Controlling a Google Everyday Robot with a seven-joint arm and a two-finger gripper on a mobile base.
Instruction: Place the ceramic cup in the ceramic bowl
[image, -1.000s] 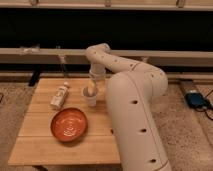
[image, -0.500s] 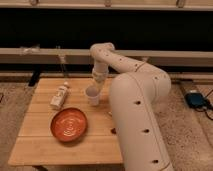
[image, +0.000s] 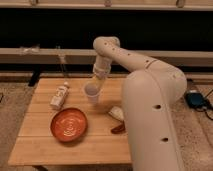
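Wooden table (image: 40, 145), dark wall behind. Gripper (image: 96, 80) over the table's middle, shut above the cup (image: 92, 93); cup stands upright. Bowl (image: 69, 124) sits apart, front-left of the cup, mouth up.

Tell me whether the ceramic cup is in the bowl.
Out. The ceramic cup is under the claw, apart from the ceramic bowl, whose inside shows bare.

Count on site:
- One table (image: 35, 145).
- One bowl (image: 69, 124), one bottle (image: 59, 96), one dark red object (image: 118, 128) and one pale object (image: 116, 113).
- One cup (image: 92, 93).
- One gripper (image: 95, 80), directly above the cup, over the table's far middle.
- One arm (image: 150, 100).
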